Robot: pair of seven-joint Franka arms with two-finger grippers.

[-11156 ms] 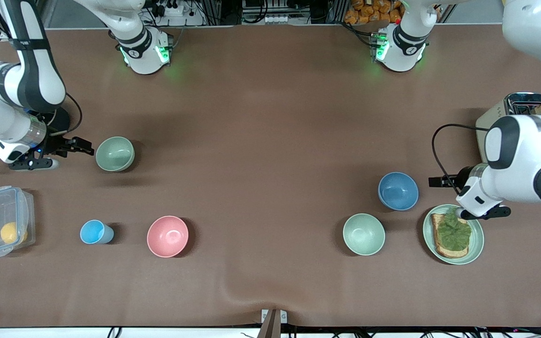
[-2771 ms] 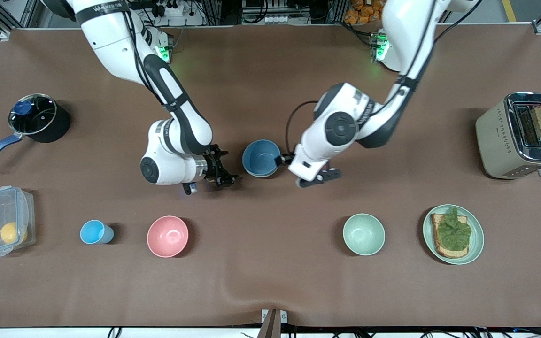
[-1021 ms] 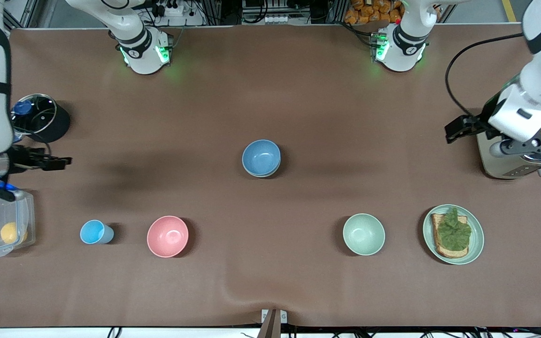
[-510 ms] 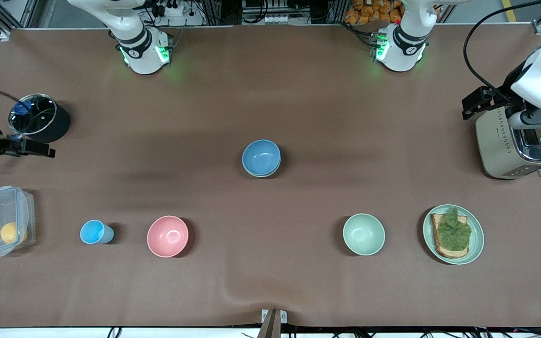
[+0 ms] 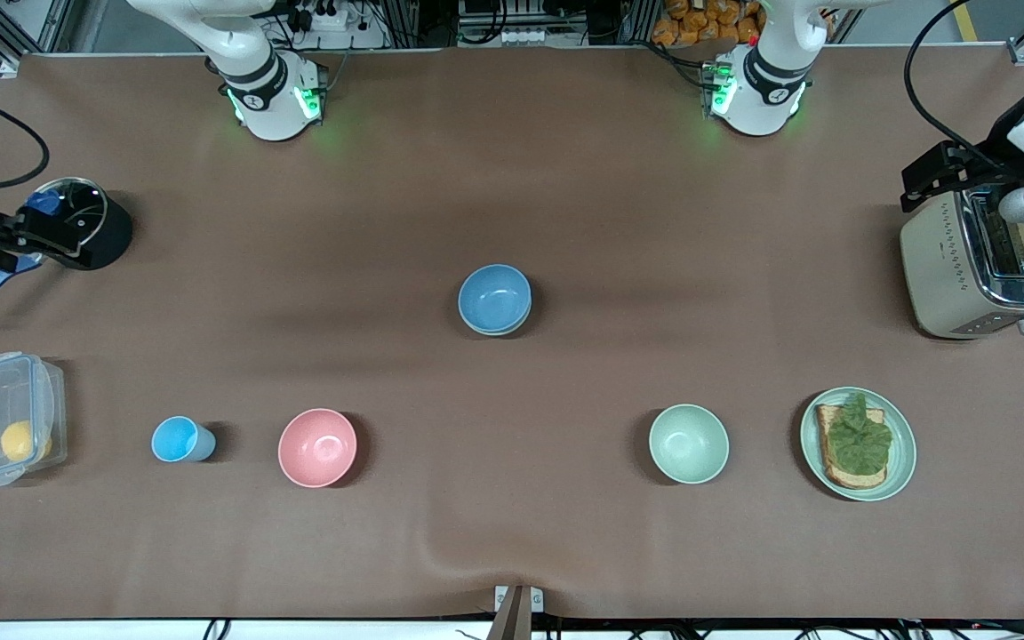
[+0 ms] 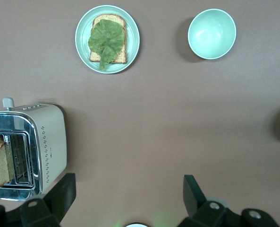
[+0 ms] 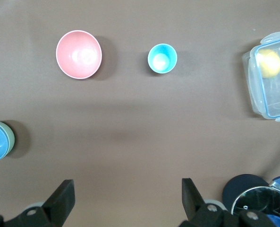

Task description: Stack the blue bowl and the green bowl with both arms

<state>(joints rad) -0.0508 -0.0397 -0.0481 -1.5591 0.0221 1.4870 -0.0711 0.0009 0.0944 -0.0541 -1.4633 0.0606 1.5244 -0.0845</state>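
The blue bowl (image 5: 494, 298) is seen at the centre of the front view, nested in the green bowl (image 5: 492, 332), of which only a thin rim is shown beneath it (the same pairing is caught at the edge of the right wrist view). Since a few seconds ago, when both arms were gathered at this stack, they have been drawn back to the ends of the surface (image 5: 512, 160): the left end effector (image 6: 128, 194) is now held over the toaster (image 5: 939, 267) and the right end effector (image 7: 125, 194) over the black pot (image 5: 108, 240), each with its fingers spread wide and nothing held. From this the stacking is judged complete, with only retreat left. Open room is found all round the stack. In the lower part of the frame the pink bowl (image 5: 317, 447), the light-blue cup (image 5: 176, 439), the mint bowl (image 5: 688, 443) and the plate (image 5: 903, 425) are ranged, all well apart from it.
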